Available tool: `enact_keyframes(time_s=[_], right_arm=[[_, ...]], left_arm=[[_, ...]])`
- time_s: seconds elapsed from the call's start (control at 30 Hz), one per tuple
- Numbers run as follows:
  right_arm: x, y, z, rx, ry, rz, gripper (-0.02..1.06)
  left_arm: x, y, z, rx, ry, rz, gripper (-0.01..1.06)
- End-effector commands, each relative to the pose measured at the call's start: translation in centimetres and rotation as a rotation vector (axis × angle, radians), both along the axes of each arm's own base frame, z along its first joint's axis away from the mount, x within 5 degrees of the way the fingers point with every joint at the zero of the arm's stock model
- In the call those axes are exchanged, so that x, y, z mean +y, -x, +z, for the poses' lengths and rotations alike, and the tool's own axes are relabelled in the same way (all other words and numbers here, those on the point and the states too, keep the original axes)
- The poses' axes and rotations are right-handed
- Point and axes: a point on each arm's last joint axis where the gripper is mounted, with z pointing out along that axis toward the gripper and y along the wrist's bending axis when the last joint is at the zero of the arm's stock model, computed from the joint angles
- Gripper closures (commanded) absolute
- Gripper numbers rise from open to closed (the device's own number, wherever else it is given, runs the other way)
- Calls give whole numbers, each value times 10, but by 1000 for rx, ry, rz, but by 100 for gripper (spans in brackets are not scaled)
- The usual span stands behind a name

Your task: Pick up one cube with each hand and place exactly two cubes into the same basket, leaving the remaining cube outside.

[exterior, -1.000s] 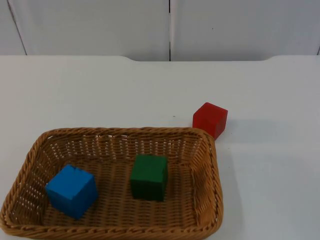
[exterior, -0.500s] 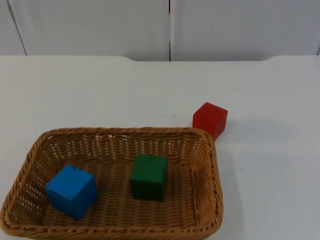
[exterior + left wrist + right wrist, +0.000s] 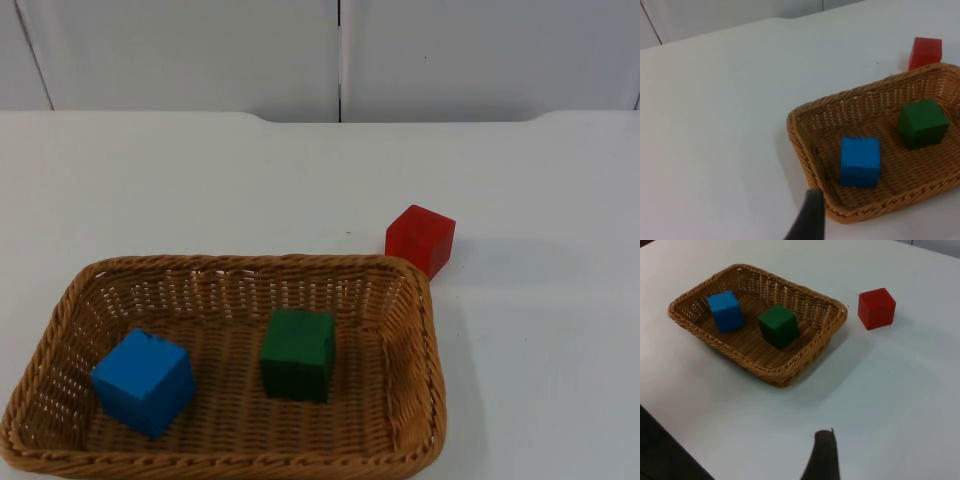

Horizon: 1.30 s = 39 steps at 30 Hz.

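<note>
A woven wicker basket [image 3: 60, 310] stands at the table's front left. Inside it lie a blue cube [image 3: 145, 382] on the left and a green cube [image 3: 298, 353] near the middle, apart from each other. A red cube [image 3: 420, 239] rests on the table just beyond the basket's far right corner, outside it. My left gripper [image 3: 810, 216] hangs back, above the table left of the basket [image 3: 800, 145], holding nothing. My right gripper [image 3: 823, 455] waits high over the table on the right, well away from the red cube [image 3: 876, 308] and the basket [image 3: 785, 377].
The white table top [image 3: 300, 170] runs back to the grey partition wall [image 3: 200, 50]. Bare table lies behind the basket and to the right of the red cube.
</note>
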Motion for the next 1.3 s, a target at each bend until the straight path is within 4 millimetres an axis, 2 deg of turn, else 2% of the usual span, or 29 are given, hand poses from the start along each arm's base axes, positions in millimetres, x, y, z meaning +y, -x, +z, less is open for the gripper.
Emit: enact_keyframes(time_s=[0.0, 0.03, 0.13, 0.4, 0.5, 0.57, 1.27], right_arm=[[1, 0, 0, -18, 4, 22, 39], [1, 0, 0, -18, 4, 22, 39], [1, 0, 0, -18, 4, 22, 39], [1, 0, 0, -29, 16, 33, 36], [2, 0, 0, -31, 19, 43, 16], [2, 0, -1, -32, 19, 45, -1], [2, 0, 0, -33, 18, 45, -1]], left_arm=[[0, 0, -1, -2, 0, -4, 21], [0, 0, -1, -2, 0, -4, 21], [0, 0, -1, -2, 0, -4, 1], [0, 0, -1, -2, 0, -4, 0], [0, 0, -1, -2, 0, -4, 0], [0, 0, -1, -2, 0, -4, 0], [0, 0, -1, -2, 0, -4, 0]])
